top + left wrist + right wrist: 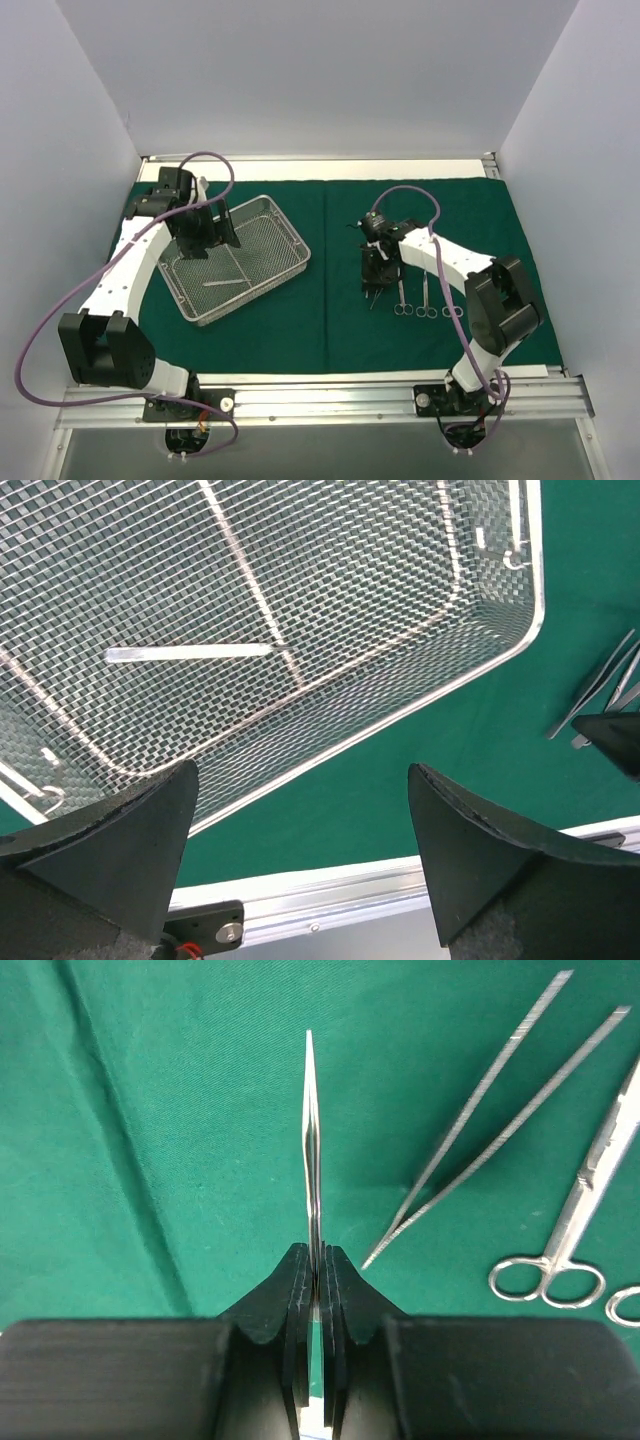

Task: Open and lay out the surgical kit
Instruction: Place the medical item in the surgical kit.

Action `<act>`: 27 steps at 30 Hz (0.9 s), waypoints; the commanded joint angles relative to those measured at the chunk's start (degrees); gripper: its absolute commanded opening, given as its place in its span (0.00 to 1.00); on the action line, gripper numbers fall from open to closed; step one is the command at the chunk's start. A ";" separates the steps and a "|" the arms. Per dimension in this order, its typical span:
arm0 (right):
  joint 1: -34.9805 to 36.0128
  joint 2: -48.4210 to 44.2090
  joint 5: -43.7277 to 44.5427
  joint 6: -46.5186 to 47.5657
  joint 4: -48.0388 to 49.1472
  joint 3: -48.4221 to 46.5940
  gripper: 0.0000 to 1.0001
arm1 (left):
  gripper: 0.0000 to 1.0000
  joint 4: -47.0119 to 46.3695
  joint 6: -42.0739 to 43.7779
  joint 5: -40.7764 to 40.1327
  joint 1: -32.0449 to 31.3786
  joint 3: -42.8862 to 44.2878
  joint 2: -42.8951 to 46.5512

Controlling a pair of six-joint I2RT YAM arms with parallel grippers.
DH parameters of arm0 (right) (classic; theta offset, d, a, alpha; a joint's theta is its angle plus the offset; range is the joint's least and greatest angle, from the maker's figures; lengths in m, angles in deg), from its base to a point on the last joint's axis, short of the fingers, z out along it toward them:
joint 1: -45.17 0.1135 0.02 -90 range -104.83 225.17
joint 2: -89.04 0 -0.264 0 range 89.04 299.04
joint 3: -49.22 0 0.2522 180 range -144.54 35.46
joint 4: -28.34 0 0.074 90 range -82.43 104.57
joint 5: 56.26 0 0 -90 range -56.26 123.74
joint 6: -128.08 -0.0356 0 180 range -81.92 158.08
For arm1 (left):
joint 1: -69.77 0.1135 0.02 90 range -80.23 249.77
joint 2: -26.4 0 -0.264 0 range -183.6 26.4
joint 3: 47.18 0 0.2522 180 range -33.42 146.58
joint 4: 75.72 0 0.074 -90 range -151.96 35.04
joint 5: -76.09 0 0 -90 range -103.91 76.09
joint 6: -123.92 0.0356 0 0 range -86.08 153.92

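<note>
The table (300, 167) is covered almost edge to edge by a dark green cloth (330, 330). The cloth is spread flat, with one straight crease running far to near at its middle. A bare pale strip of table shows along the far edge. A rectangular wire-mesh tray (254, 291) sits askew on the cloth's left half. Ring-handled scissors (403, 300) and straight forceps (490, 1125) lie close together on the right half.
</note>
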 commanded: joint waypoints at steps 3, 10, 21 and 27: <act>3.09 2.10 5.34 -1.48 -2.86 -1.86 0.00 | 0.94 3.62 2.68 0.65 2.64 1.08 -1.35; 3.71 3.59 4.64 -2.45 -1.98 -0.28 0.02 | 0.94 6.18 2.51 -1.73 2.99 2.75 -3.37; 4.24 8.07 3.50 -0.95 -0.75 -0.10 0.21 | 0.94 8.81 2.86 -5.51 2.90 5.30 -3.46; 4.50 9.22 3.24 -0.25 -0.92 -0.71 0.31 | 0.94 10.31 1.55 -6.56 2.81 5.65 -5.92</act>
